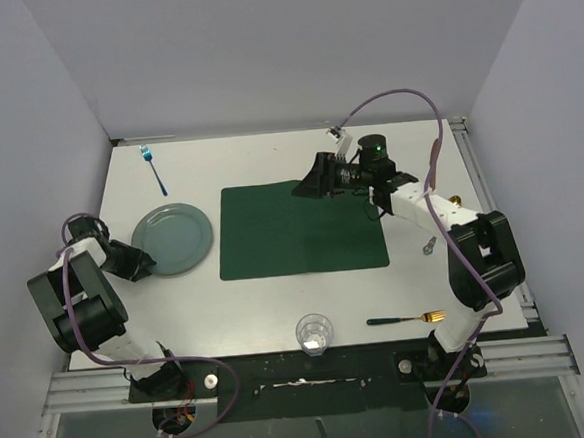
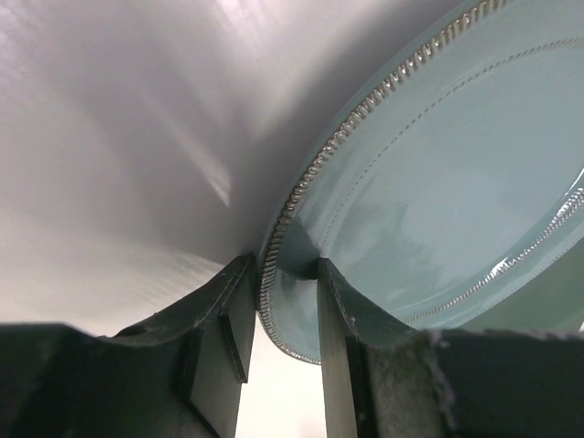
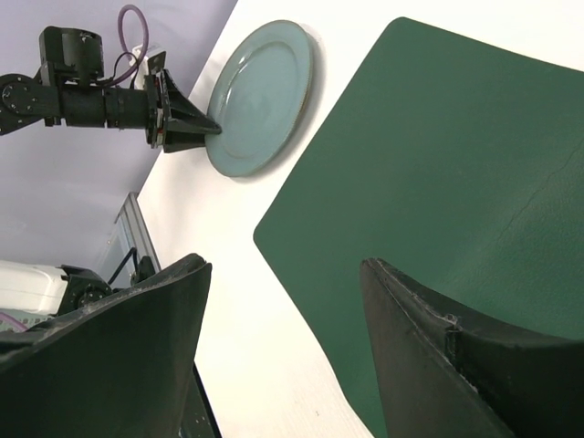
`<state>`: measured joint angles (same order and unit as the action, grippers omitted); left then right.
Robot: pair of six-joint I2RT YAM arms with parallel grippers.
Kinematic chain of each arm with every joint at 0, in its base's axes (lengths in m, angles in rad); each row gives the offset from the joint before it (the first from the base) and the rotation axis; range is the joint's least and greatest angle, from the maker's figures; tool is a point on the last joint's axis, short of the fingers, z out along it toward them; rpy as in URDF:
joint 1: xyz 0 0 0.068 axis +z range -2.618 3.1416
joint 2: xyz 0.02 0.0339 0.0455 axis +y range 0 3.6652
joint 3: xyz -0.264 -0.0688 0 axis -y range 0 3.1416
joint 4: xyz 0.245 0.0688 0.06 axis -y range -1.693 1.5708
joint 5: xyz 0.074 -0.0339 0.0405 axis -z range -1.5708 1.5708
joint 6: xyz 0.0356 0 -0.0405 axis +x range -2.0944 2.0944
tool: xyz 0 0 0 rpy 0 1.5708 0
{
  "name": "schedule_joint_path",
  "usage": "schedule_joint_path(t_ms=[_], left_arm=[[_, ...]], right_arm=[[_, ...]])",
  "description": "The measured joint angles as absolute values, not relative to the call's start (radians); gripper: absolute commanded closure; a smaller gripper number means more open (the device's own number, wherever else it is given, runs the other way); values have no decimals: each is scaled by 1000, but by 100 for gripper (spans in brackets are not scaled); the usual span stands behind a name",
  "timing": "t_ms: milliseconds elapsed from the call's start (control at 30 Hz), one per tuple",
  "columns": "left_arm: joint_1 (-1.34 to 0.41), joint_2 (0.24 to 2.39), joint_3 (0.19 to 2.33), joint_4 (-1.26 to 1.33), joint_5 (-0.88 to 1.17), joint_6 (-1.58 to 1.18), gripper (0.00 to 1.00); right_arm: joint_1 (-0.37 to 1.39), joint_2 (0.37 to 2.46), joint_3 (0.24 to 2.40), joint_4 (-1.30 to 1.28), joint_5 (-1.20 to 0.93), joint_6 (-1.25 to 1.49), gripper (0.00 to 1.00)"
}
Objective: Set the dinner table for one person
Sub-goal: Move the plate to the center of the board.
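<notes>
A round teal plate [image 1: 172, 238] with a beaded rim [image 2: 301, 196] lies on the white dinner table [image 1: 268, 306], left of a dark green placemat [image 1: 303, 228]. My left gripper [image 1: 147, 261] is at the plate's near-left edge. In the left wrist view the rim fills the gap between its fingers [image 2: 339, 310], so it is shut on the plate. My right gripper [image 1: 305, 186] hovers open over the placemat's far edge, with nothing between its fingers [image 3: 429, 356]. From that wrist I see the plate [image 3: 260, 96] and the left gripper [image 3: 196, 128] at its rim.
A clear glass [image 1: 315, 333] stands at the near edge. A gold fork with a dark handle [image 1: 406, 319] lies to its right. A blue spoon [image 1: 153, 169] lies at the far left. A small metal piece [image 1: 429, 244] lies right of the placemat.
</notes>
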<state>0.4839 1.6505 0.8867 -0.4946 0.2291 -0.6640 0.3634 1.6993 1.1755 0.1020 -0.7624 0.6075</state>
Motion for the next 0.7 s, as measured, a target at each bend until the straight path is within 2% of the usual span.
schedule_joint_path(t_ms=[200, 333, 467, 600, 700], left_arm=[[463, 1699, 894, -400, 252, -718, 78], [451, 1737, 894, -306, 278, -743, 80], [448, 1758, 879, -204, 314, -761, 85], [446, 1772, 862, -126, 346, -773, 98], [439, 1785, 856, -78, 366, -775, 100]], right_arm=[[375, 1780, 1200, 139, -781, 617, 33], [387, 1965, 1267, 208, -835, 674, 34], [414, 2190, 1412, 230, -859, 732, 35], [463, 2353, 1596, 211, -868, 765, 35], [506, 2437, 1741, 201, -874, 782, 35]])
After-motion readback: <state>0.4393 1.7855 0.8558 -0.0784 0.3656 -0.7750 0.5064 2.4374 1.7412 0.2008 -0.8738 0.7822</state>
